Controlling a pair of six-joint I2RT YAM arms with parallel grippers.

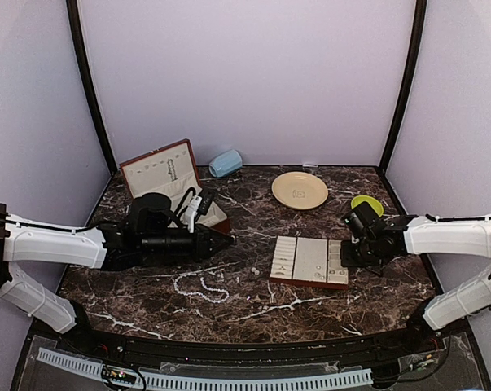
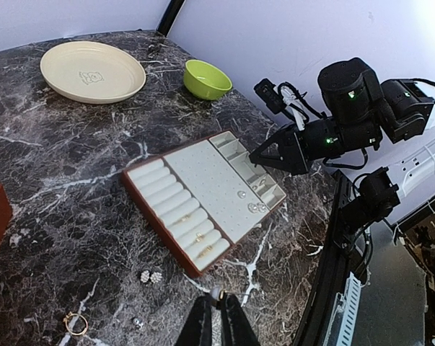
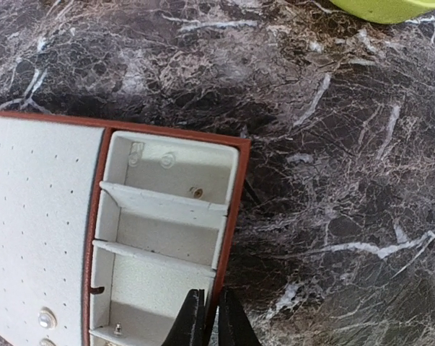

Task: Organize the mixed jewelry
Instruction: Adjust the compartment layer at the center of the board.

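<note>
The pearl strand point(image 1: 204, 287) lies loose on the marble, left of the cream slotted tray point(image 1: 310, 261). My left gripper point(image 2: 217, 297) hovers high above the marble, left of the tray, shut on a tiny silvery-gold ring point(image 2: 216, 290). A pair of sparkly earrings point(image 2: 151, 277), a gold ring point(image 2: 76, 324) and a small stud point(image 2: 138, 322) rest on the table nearby. Rings point(image 2: 199, 236) sit in the tray's rolls and earrings point(image 2: 257, 207) on its pad. My right gripper point(image 3: 210, 294) is shut on the tray's red-brown side wall point(image 3: 230, 238), one finger inside the compartment and one outside. A stud point(image 3: 196, 192) lies in a compartment.
An open red-brown box point(image 1: 168, 175) stands at the back left, with a blue object point(image 1: 225, 163) beside it. A cream plate point(image 1: 300, 190) and a green bowl point(image 1: 366, 203) sit behind the tray. The right arm point(image 2: 347, 122) reaches over the tray's right end.
</note>
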